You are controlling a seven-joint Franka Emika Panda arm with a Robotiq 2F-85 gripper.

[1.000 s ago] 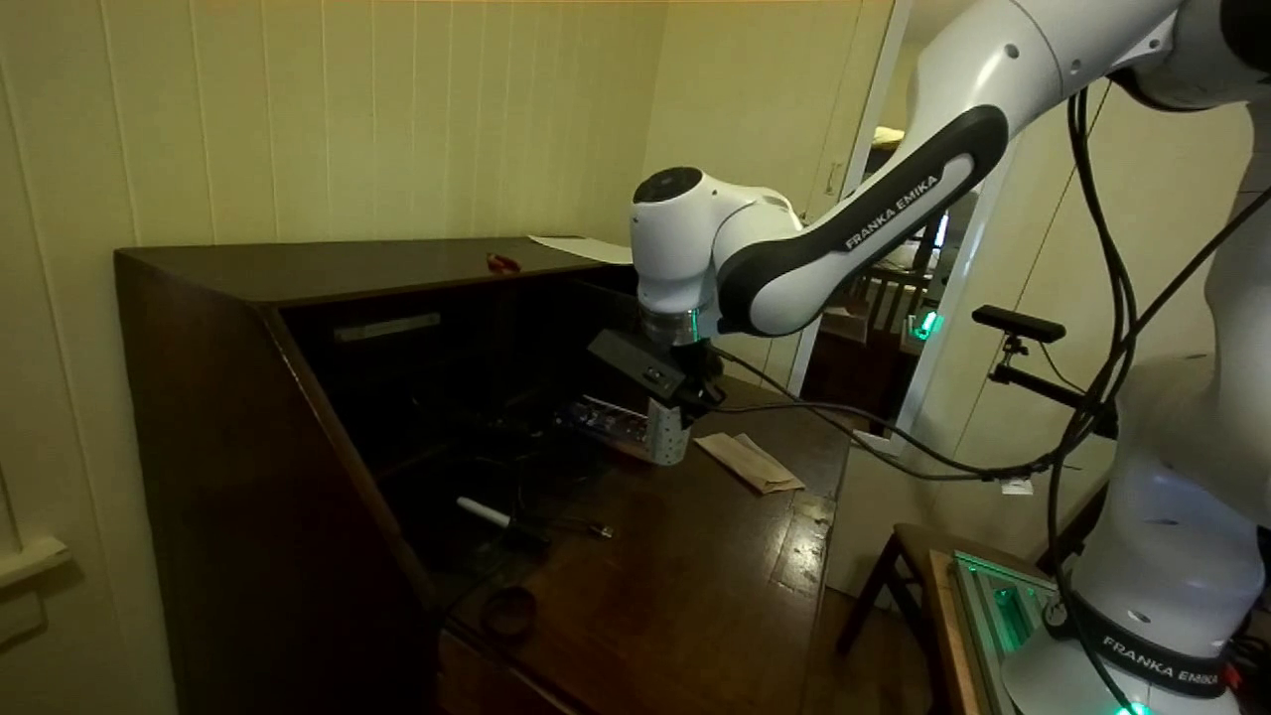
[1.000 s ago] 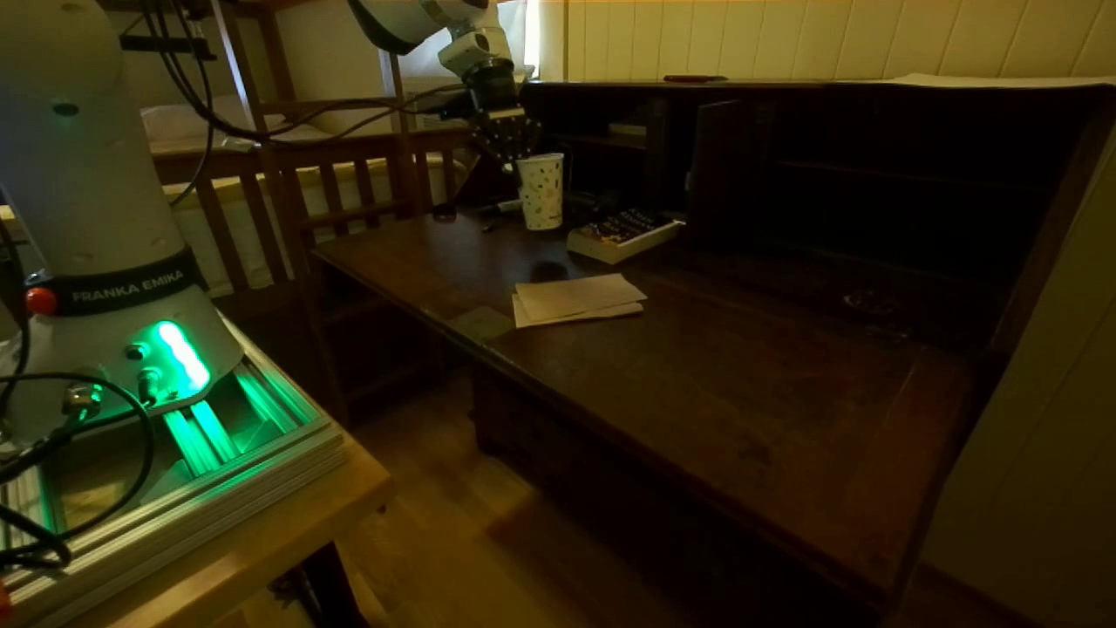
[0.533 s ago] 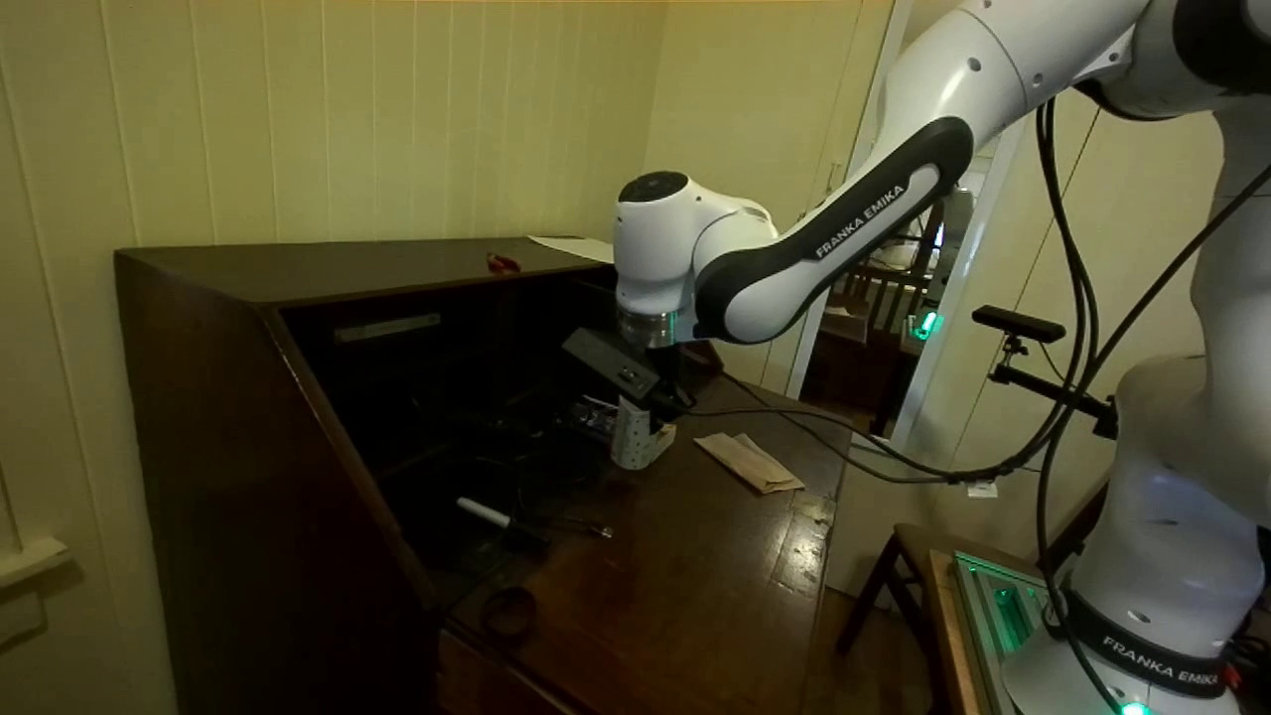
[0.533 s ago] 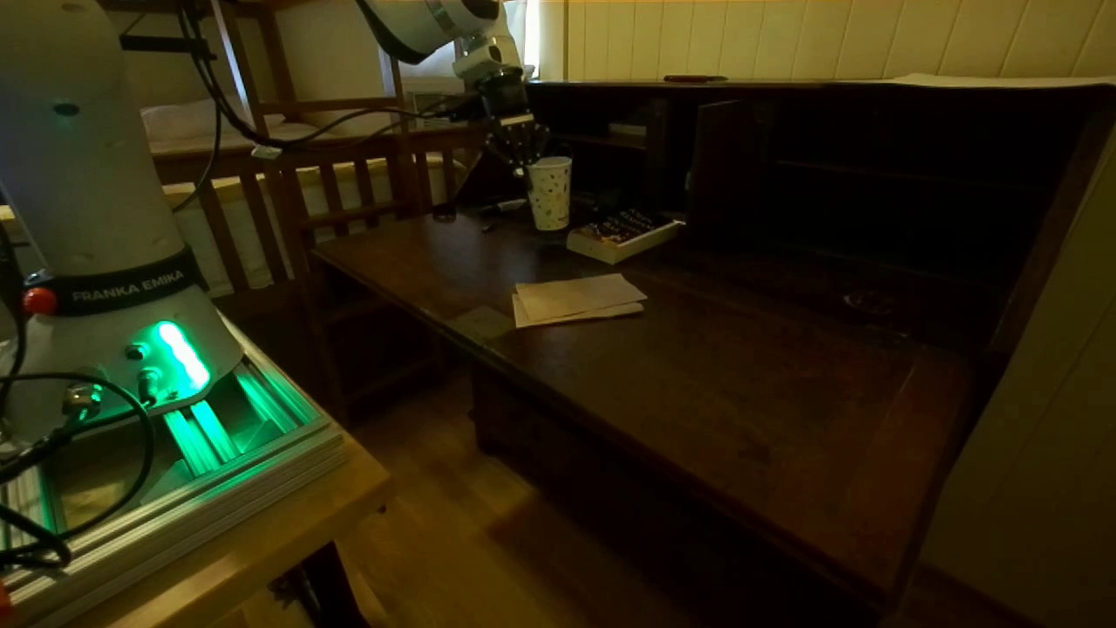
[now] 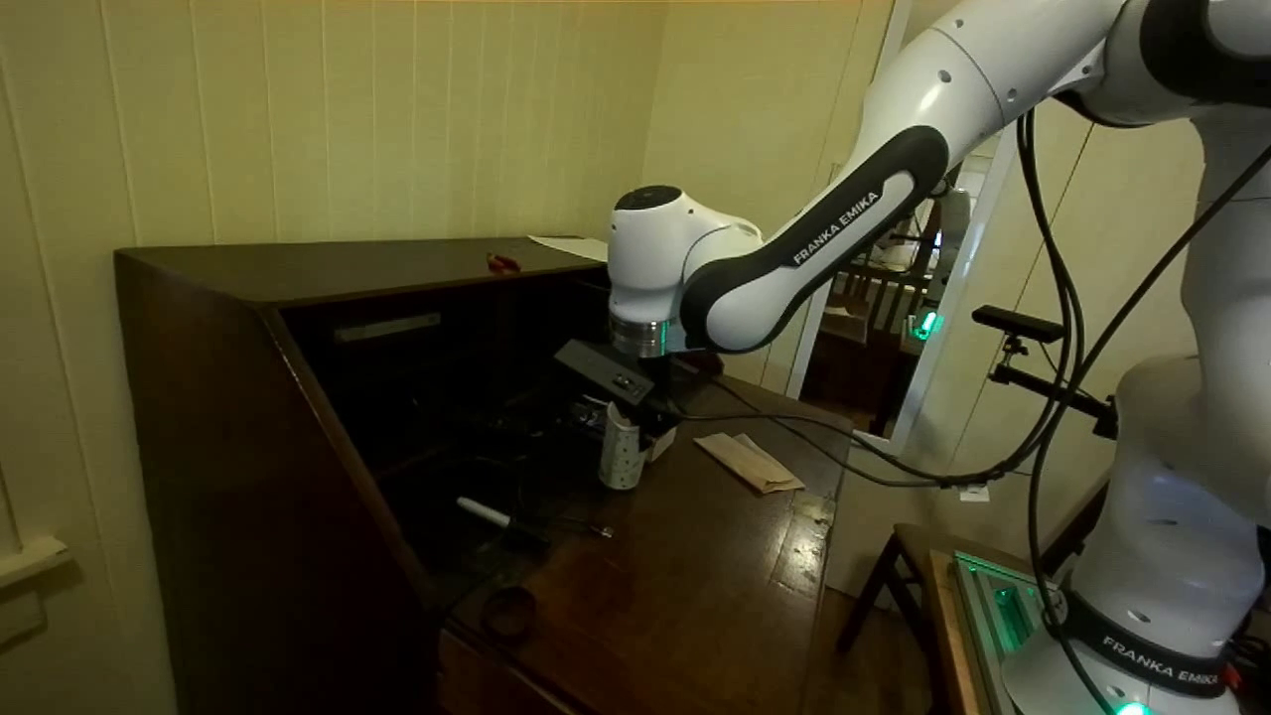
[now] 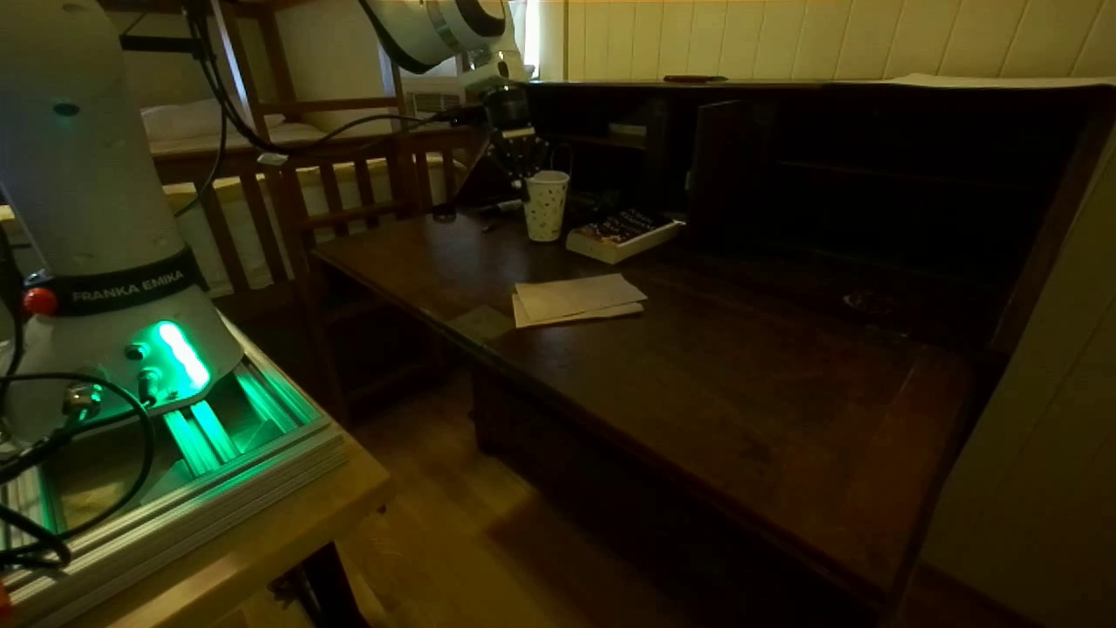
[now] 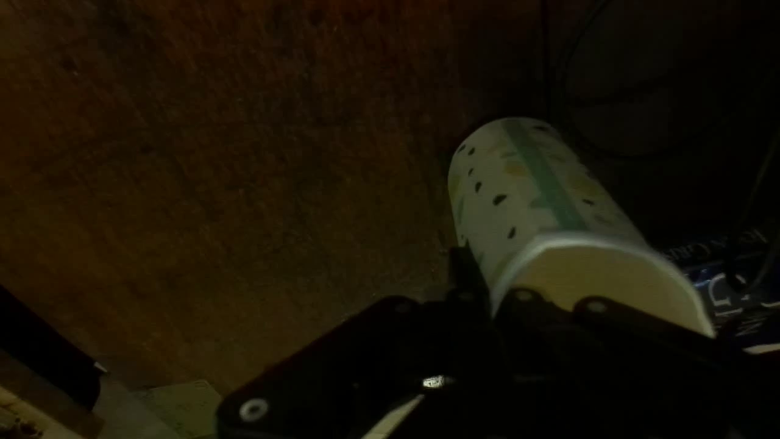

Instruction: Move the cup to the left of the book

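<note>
Nearest in an exterior view, well apart from a thick, flat-lying, dark-covered paperback book, a white robot base with a glowing green light is seen on a wooden stand. On the near side of the book, overlapping flat pieces of tan paper are laid on the dark brown wooden tabletop. The book is turned cover up, with pale lettering shown and its page edges exposed. Just to the book's left, as viewed there, a white, tapered, dark-speckled paper cup is held roughly upright, mouth up; whether its base is touching the tabletop cannot be told. The cup's wall is pinched at the rim by black, jointed fingers; in the wrist view one tip is seen outside the wall, while the second is hard to make out in the dark. Farther to the book's left, in both exterior views, a white-and-black marker and a dark round ring are laid on the tabletop. Behind the book, open dark wooden compartments are seen. Higher than the book, a red object too small to be identified is rested on the wooden cabinet top. Farthest behind the book, cream, vertically grooved panelling is seen.
</note>
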